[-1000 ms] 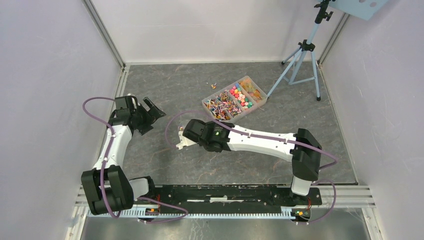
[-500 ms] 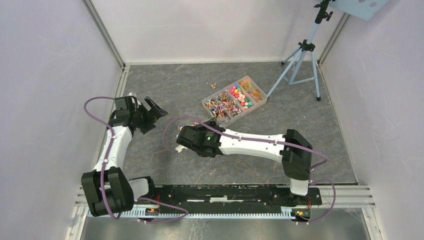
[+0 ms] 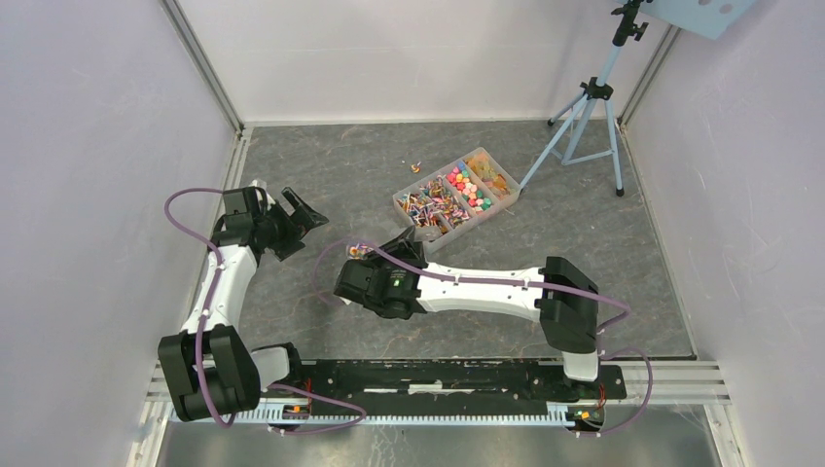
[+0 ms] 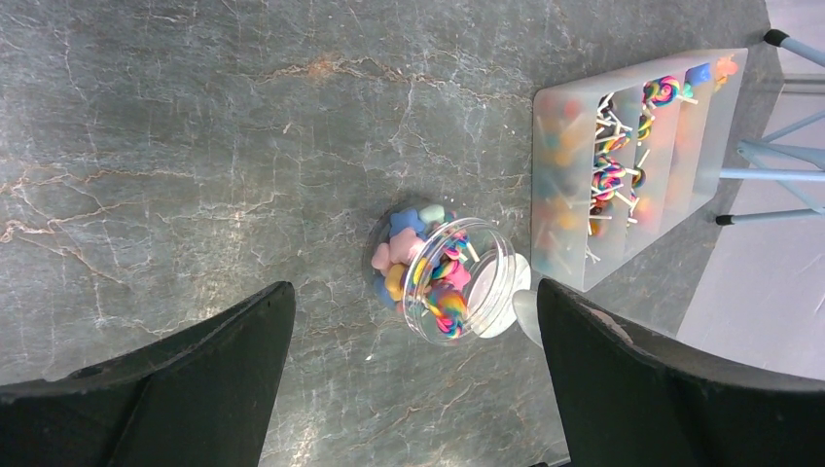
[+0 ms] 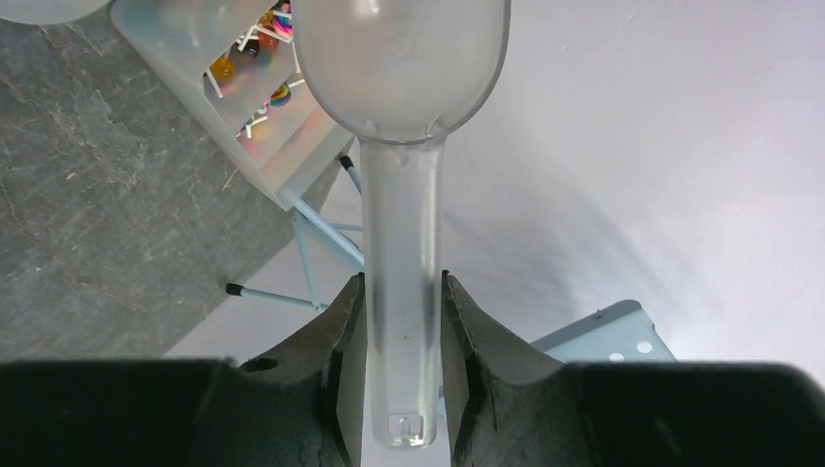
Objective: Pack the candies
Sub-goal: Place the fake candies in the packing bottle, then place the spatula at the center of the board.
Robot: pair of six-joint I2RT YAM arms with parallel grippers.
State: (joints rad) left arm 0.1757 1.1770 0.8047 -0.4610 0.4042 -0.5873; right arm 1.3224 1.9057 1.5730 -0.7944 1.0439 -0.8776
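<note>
Small glossy candies (image 4: 428, 263), star shapes and spiral lollipops, fill a round clear plastic jar (image 4: 482, 282) near the middle of the marbled grey bench (image 4: 195, 146); more lie in a frosted, divided tray (image 4: 632, 146) toward the far right corner. The right gripper (image 5: 404, 292) is clamped on the handle of a translucent scoop (image 5: 399, 78). The left gripper (image 4: 413, 292) hangs with jaws wide apart nearer the left edge, and a pale blue tripod (image 3: 587, 107) stands just beside the tray

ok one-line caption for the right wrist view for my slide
A clear plastic scoop clamped by its handle in the right gripper, bowl looking empty, translucent compartment tray of candies behind.
</note>
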